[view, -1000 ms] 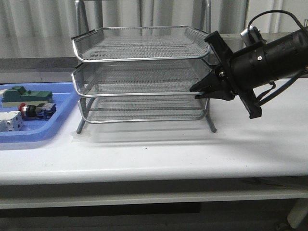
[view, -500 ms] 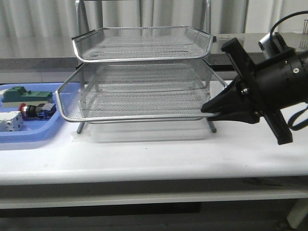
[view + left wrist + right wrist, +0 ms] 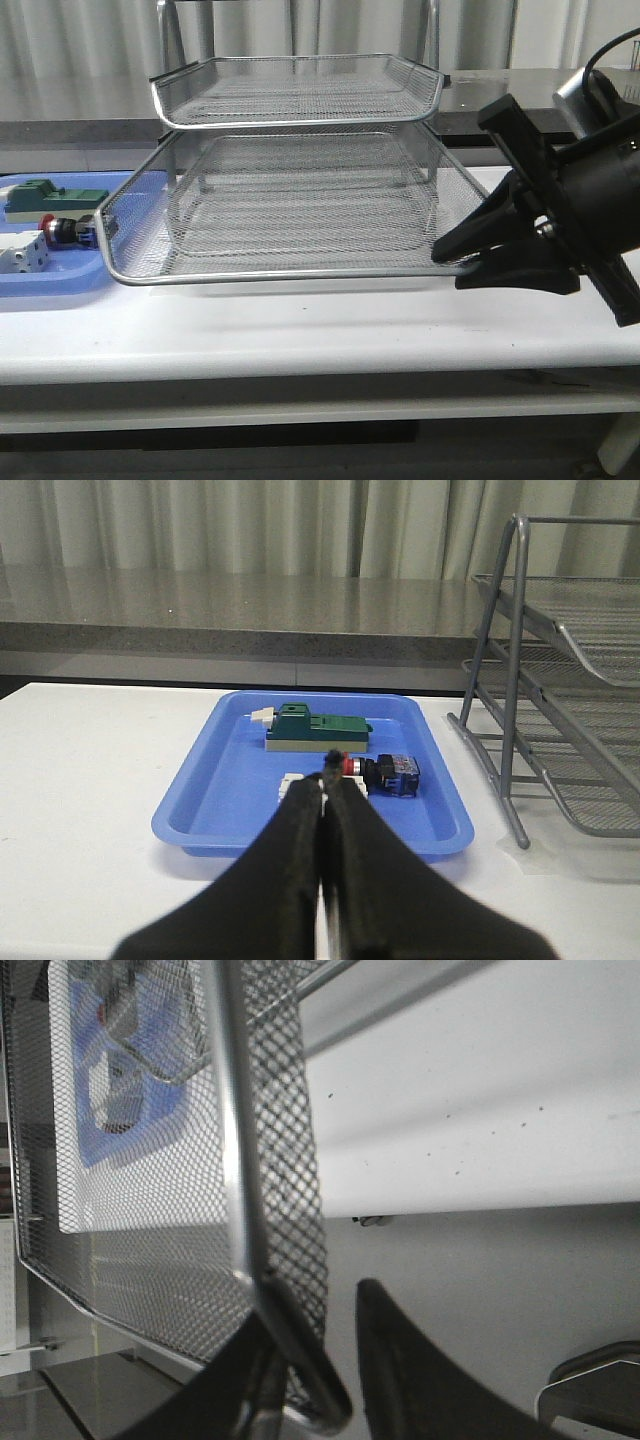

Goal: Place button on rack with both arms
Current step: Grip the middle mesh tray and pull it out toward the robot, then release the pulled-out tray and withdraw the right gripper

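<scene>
Button: red head, black body, blue rear block, lying in blue tray left of rack (middle tier slid forward). Right gripper opening at tier corner; left gripper closed, empty. White table, grey curtain.

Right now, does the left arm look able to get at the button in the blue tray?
Probably yes. The button lies uncovered in the blue tray, just ahead of the left gripper, whose jaws are shut and must open first.

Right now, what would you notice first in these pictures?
The big silver wire rack mid-table, its middle tray slid far out toward the camera. The right arm's black tool is opening at that tray's front right corner. Left, a blue plastic tray holds the red-headed button.
</scene>
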`<state>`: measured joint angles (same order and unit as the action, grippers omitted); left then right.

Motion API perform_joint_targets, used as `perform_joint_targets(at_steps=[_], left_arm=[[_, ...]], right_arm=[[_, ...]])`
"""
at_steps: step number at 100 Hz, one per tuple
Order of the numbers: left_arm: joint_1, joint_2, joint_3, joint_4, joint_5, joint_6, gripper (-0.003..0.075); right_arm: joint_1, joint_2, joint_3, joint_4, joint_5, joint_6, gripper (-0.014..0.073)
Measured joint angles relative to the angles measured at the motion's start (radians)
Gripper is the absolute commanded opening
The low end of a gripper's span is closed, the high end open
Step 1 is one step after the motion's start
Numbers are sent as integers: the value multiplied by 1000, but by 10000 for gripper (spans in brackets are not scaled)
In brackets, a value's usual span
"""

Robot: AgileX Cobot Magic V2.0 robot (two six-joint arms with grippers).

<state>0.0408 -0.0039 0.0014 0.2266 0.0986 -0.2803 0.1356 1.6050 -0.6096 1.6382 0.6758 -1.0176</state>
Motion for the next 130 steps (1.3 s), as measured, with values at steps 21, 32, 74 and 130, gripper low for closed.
perform_joint_targets(at_steps=[21,32,74,130], left_arm=[[0,0,0,0,0,0,-20],[0,0,0,0,0,0,-20],[0,0,0,0,0,0,-20],[0,0,0,0,0,0,-20]], right_arm=[[0,-37,9,-18,-15,-68,584],[0,-77,9,-27,-15,-84,582],[0,-317,6,-471,-26,133,582],[0,-694,-229,-1386,234,836,582]])
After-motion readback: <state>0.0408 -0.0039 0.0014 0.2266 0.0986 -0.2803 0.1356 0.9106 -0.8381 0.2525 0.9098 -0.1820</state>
